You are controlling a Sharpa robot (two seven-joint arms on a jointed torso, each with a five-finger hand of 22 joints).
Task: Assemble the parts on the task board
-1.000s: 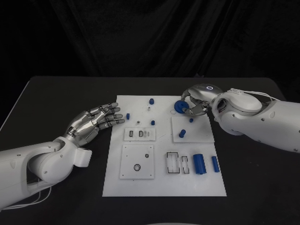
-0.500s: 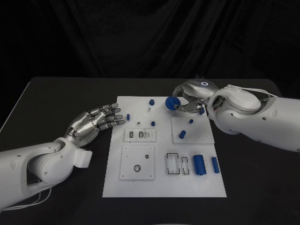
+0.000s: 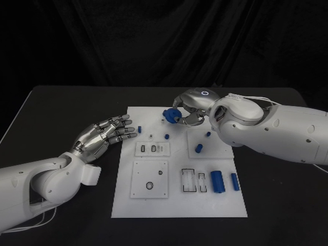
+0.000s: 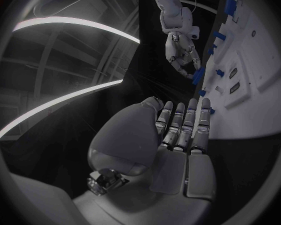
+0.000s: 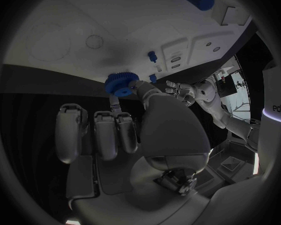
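The right robot hand [image 3: 187,114] pinches a blue gear [image 3: 171,115] above the far edge of the board [image 3: 179,205]. The left robot hand [image 3: 105,133] holds nothing, fingers spread, over the tabletop [image 3: 60,113] just beside the board's left edge.

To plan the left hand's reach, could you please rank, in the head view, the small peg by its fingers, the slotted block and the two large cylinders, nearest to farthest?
1. Small peg, just beyond the left hand, at the board's left edge.
2. Slotted block, mid-board.
3. Two large cylinders, toward the board's right edge, nearer the robot.
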